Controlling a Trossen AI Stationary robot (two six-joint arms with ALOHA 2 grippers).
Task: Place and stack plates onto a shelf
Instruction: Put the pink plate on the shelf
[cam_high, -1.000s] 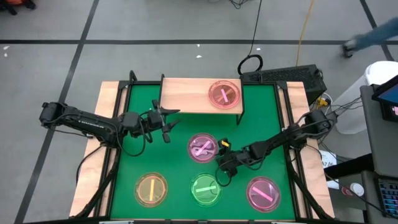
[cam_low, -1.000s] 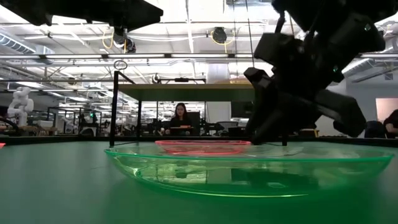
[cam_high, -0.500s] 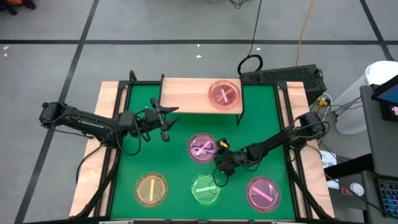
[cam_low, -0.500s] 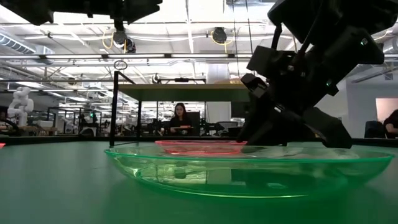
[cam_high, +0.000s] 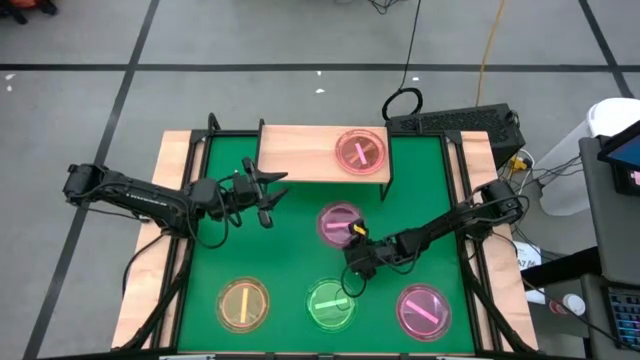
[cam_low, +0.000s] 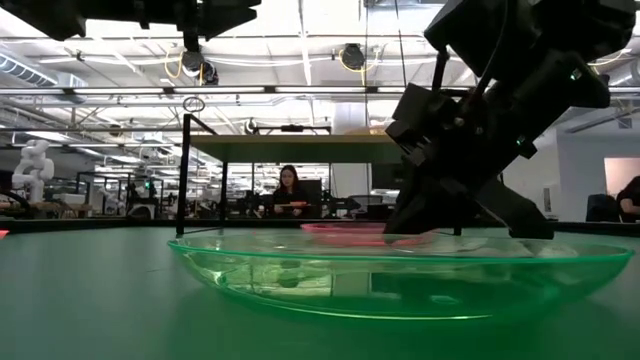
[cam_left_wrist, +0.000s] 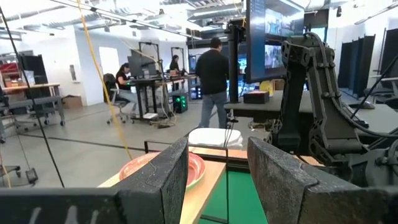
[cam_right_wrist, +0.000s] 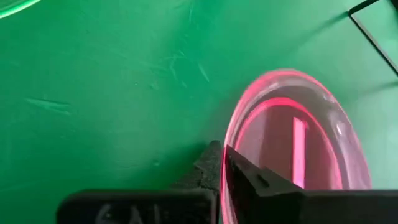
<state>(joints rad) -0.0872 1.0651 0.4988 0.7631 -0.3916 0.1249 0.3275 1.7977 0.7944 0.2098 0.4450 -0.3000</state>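
The wooden shelf stands at the table's far side with one pink plate on its right half. A second pink plate is at mid-table, and my right gripper is shut on its near rim. A yellow plate, a green plate and a third pink plate lie flat in a row near the front edge. My left gripper hangs open, holding nothing, just in front of the shelf's left end. My right gripper pinches the pink plate's near rim between its two fingers, one above the rim and one below. The fingers come in low from the table's near right side. The plate looks tipped; I cannot tell whether its far edge rests on the mat.
The shelf's left half is bare wood. The green plate fills the front of the low view. A keyboard lies beyond the table's far right corner. People are in the room behind the table.
My right gripper has taken hold of the middle pink plate's near rim. The plate has shifted a little toward the shelf and the table's right, and now looks tipped rather than flat.
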